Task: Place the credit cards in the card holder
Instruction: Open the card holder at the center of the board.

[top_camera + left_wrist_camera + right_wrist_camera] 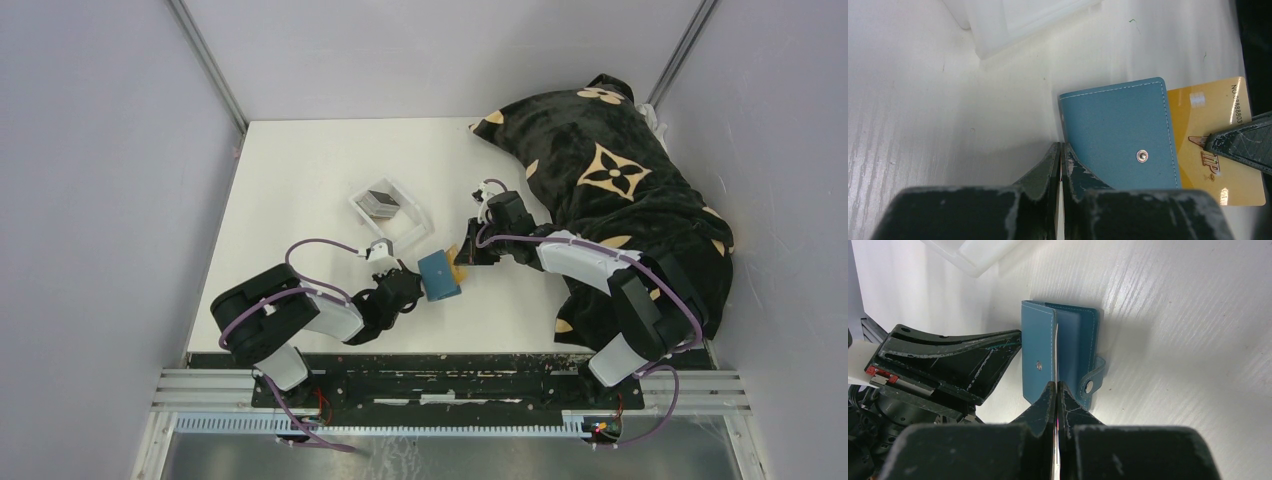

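My left end effector (413, 284) clamps the card holder (438, 277) on the white table (320, 180), grey walls (100, 150) around. My right end effector (467, 257) pinches a gold credit card (1218, 140) against the card holder, with a black blanket (620, 190) to its right.

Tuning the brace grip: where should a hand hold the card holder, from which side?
Take the card holder by the edge opposite the gold card, coming from the left arm's side. Thin and seemingly flat, it offers only edges to pinch, and the card side must be free for the right hand. The left hand sits at that edge.
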Available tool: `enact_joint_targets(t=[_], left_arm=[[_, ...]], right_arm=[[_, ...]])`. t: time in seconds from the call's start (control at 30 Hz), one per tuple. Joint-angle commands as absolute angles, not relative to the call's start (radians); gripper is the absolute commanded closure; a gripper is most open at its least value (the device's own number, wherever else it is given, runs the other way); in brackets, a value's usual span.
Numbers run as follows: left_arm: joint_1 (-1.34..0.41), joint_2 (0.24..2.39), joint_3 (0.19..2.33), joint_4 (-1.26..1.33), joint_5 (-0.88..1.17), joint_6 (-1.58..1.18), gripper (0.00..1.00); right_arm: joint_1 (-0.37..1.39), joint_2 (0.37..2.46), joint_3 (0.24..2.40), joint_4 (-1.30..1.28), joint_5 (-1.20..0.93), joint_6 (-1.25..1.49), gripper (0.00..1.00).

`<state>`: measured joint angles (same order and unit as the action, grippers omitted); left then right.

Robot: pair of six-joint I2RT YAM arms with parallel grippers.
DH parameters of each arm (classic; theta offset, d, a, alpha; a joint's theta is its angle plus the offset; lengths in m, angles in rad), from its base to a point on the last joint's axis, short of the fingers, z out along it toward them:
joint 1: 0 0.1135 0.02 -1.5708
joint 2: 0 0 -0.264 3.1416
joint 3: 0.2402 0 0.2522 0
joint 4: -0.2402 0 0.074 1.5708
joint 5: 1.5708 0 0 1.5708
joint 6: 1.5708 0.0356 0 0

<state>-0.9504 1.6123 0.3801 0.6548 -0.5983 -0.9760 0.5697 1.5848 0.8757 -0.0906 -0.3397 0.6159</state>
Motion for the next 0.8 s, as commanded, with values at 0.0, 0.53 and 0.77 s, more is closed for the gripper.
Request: enact_joint_targets(t=[0.0,0.53,0.77], left_arm=[[-0.96,1.637,0.359,0.595,-0.58,-0.985,0.9],[-0.965,1.64,0.359,0.595,-0.583,-0.989,0.9],[-0.965,1.641,0.354,0.601,-0.583,-0.99,0.9]], right_arm=[[0.577,1.552,0.887,-0.05,-0.339,0.61,0.99],[0.583,1.567,0.859,-0.019,-0.343,0.624,0.99],[0.599,1.573,0.856,-0.007,-0.347,0.63,0.99]])
